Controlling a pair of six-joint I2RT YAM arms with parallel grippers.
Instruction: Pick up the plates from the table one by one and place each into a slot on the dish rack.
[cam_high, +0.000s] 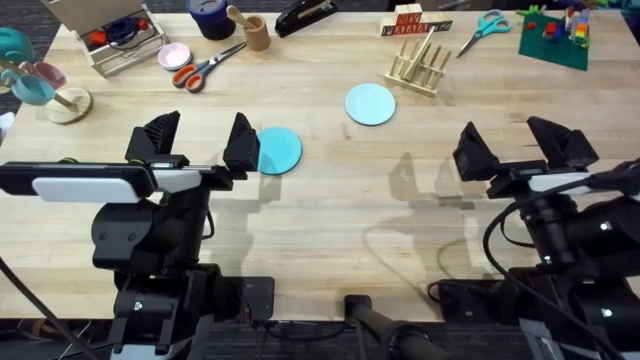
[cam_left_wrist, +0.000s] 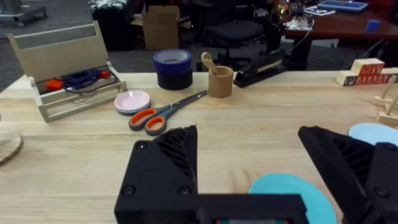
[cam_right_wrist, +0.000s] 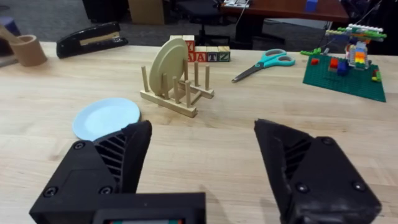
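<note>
A turquoise-blue plate lies flat on the table, just right of my left gripper, whose right finger covers its edge. That gripper is open and holds nothing. A paler light blue plate lies flat beside the dish rack. A tan round plate stands upright between the rack's pegs. My right gripper hovers open and empty, nearer than the rack and to its right.
Along the far edge lie orange scissors, a pink dish, a wooden box, a tape roll, a wooden cup, a stapler, lettered blocks, teal scissors and a green brick plate.
</note>
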